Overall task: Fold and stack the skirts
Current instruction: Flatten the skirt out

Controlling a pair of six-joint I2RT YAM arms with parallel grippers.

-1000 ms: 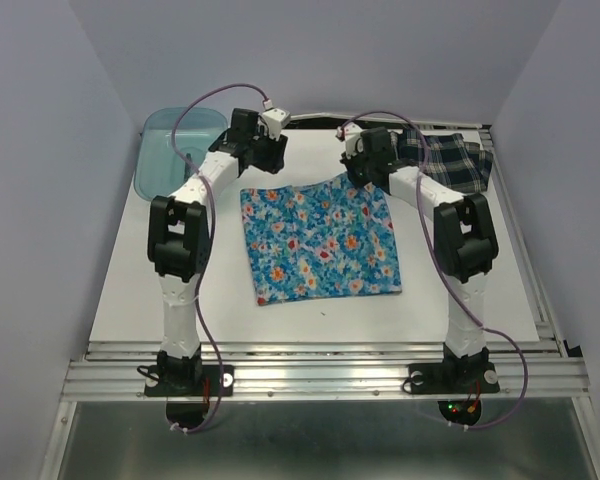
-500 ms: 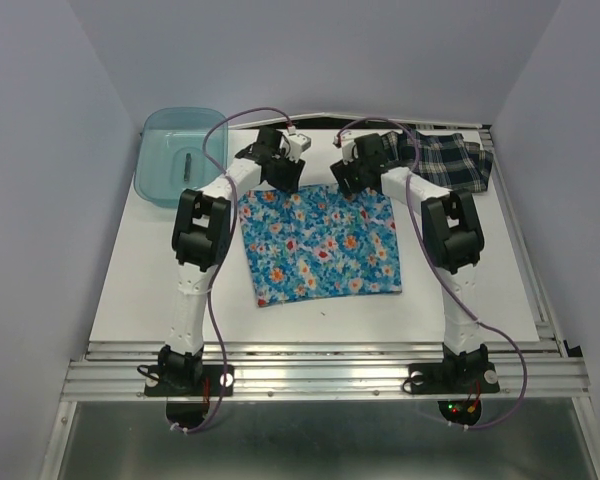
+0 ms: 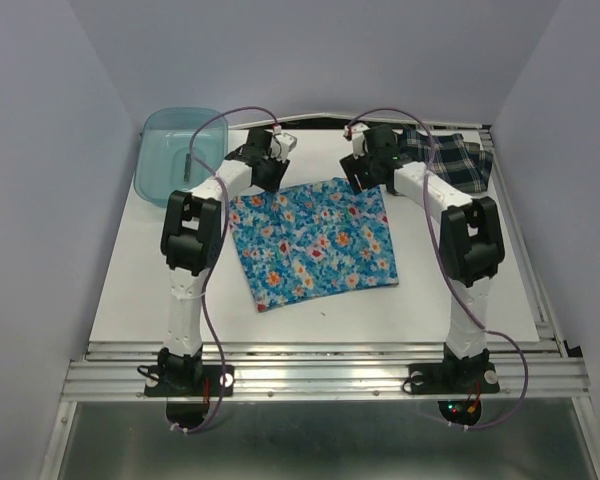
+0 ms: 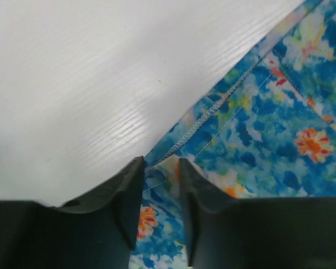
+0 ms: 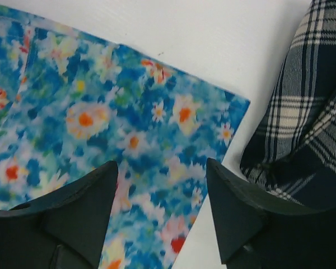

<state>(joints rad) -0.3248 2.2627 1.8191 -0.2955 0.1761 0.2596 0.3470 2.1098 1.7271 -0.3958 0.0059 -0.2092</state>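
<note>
The blue flowered skirt (image 3: pixel 315 240) lies spread flat mid-table. My left gripper (image 3: pixel 263 172) is down at its back edge, in to the right of the left corner. In the left wrist view its jaws (image 4: pixel 161 162) stand narrow, with a pucker of the skirt's hemmed back edge between them. My right gripper (image 3: pixel 363 178) hovers over the back right corner. Its jaws (image 5: pixel 161 165) are wide open above the flowered cloth (image 5: pixel 101 101) and hold nothing. The navy plaid skirt (image 3: pixel 450 160) lies crumpled at the back right, just right of that corner (image 5: pixel 308 112).
A translucent teal bin (image 3: pixel 175 150) with a small dark item inside stands at the back left. The white table (image 3: pixel 130 290) ends at a metal rail in front. Grey walls close in both sides.
The right gripper opened and let go of the flowered skirt's back right corner, which dropped flat. The left gripper came down to the back edge, right of the left corner, and its jaws narrowed on it.
</note>
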